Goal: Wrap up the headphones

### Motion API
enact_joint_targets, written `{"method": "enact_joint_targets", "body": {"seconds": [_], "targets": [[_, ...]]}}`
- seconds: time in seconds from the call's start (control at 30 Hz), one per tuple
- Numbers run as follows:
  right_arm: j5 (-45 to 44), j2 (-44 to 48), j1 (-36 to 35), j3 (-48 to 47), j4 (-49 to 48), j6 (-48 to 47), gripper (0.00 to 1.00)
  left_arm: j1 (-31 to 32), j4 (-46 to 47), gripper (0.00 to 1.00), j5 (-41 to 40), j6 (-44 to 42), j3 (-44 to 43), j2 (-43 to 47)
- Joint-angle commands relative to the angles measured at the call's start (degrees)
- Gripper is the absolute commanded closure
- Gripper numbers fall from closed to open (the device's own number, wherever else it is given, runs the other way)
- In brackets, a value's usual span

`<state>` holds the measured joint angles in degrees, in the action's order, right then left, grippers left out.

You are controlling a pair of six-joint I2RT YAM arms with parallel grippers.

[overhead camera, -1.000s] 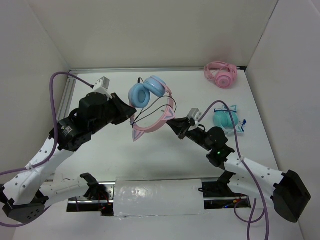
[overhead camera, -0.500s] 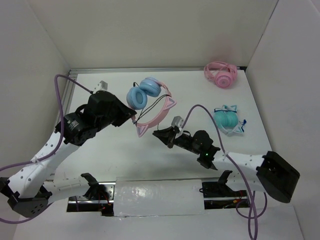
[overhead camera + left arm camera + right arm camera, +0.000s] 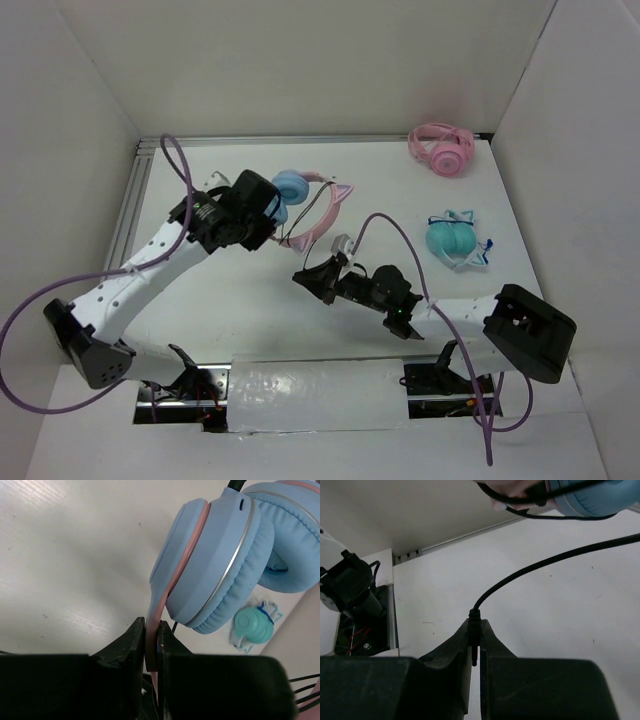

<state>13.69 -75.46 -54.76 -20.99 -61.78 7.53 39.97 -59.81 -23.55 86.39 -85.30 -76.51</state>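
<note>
The headphones [image 3: 298, 196] are at the rear of the table [image 3: 390, 180], left of centre. Their two light blue cups are pressed together, and the pink headband curves off to the right with its cat ears pointing that way. Your left gripper [image 3: 151, 630] has them: in the left wrist view its jaws are closed on the thin pink band just below the nearer cup. The cups are held up off the table.

The cable [image 3: 545, 562] loops black beneath the headband, then runs forward to your right gripper [image 3: 474, 630]. In the right wrist view those jaws are pinching the cable's stiff end piece, and the cord arcs up and to the right from there toward the blue cup at the top of that view. From above, the right gripper [image 3: 306, 279] sits nearer the bases than the headphones and apart from them — the left gripper [image 3: 270, 212] is right against the cups.

The teal headphones [image 3: 452, 240] lie well to the right, and the all-pink headphones [image 3: 442, 148] are in the far right corner.
</note>
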Motion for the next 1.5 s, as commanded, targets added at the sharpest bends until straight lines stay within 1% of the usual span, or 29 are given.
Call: {"method": "enact_joint_targets", "body": {"seconds": [0.0, 0.07, 0.1, 0.17, 0.23, 0.33, 0.43, 0.57, 0.6, 0.7, 0.9, 1.07, 1.17, 1.23, 1.3, 1.37, 1.47], "targets": [[-3.8, 0.2, -0.7, -1.1, 2.6, 4.3, 1.00, 0.2, -0.1, 1.00, -3.6, 11.1, -4.2, -3.8], [-5.8, 0.0, -0.8, -0.9, 2.9, 7.2, 1.00, 0.3, -4.1, 1.00, -4.0, 15.0, -5.1, -7.2], [-7.0, -0.5, -0.8, 0.2, 2.1, 8.5, 1.00, 0.1, -4.6, 1.00, -3.7, 16.8, -5.9, -9.4], [-8.7, -0.7, -0.8, 0.9, 2.2, 9.4, 1.00, -0.2, -4.7, 1.00, -3.4, 16.7, -6.8, -11.6], [-10.1, -0.8, -0.8, 0.3, 6.1, 10.1, 1.00, -1.1, -4.8, 1.00, -1.5, 16.3, -8.6, -15.1], [-12.0, -1.6, -0.8, 0.7, 7.1, 12.2, 1.00, -1.3, -6.0, 1.00, -0.6, 18.1, -10.9, -18.5], [-13.5, -3.2, -0.8, -1.6, 12.5, 13.6, 1.00, -1.1, -9.0, 1.00, -0.4, 20.6, -13.9, -22.6], [-14.9, -6.5, -0.7, -1.2, 12.7, 16.2, 1.00, -1.2, -11.1, 1.00, -1.2, 23.0, -16.7, -28.1], [-15.4, -6.7, -0.8, -1.2, 13.1, 17.3, 1.00, -1.2, -12.8, 1.00, -1.8, 23.7, -17.8, -29.9], [-16.7, -6.7, -0.8, -1.0, 14.5, 19.1, 1.00, -1.1, -13.8, 1.00, -2.2, 25.6, -19.1, -33.2], [-18.7, -9.0, -0.8, -1.2, 15.6, 22.9, 1.00, -0.3, -11.5, 1.00, -2.4, 27.3, -17.4, -37.4], [-18.4, -12.5, -0.8, -3.3, 17.7, 26.4, 1.00, 0.3, -11.0, 1.00, -1.6, 28.1, -17.2, -38.9], [-17.5, -14.0, 0.1, -2.6, 16.8, 27.7, 1.00, 0.3, -10.2, 1.00, -1.2, 28.4, -16.0, -39.2], [-16.8, -14.1, 1.3, -1.1, 14.7, 29.0, 1.00, 0.2, -8.7, 1.00, -1.2, 26.9, -15.4, -39.2], [-14.0, -14.0, 4.2, -0.6, 13.7, 29.7, 1.00, 0.3, -6.8, 1.00, -0.8, 26.6, -15.3, -39.8], [-11.1, -14.4, 6.9, -1.1, 13.6, 29.9, 1.00, 0.3, -5.1, 1.00, -0.6, 23.8, -16.5, -40.2], [-7.0, -15.2, 9.3, -2.2, 13.3, 29.0, 1.00, 0.3, 0.0, 1.00, -0.7, 18.1, -17.8, -42.1]]}}
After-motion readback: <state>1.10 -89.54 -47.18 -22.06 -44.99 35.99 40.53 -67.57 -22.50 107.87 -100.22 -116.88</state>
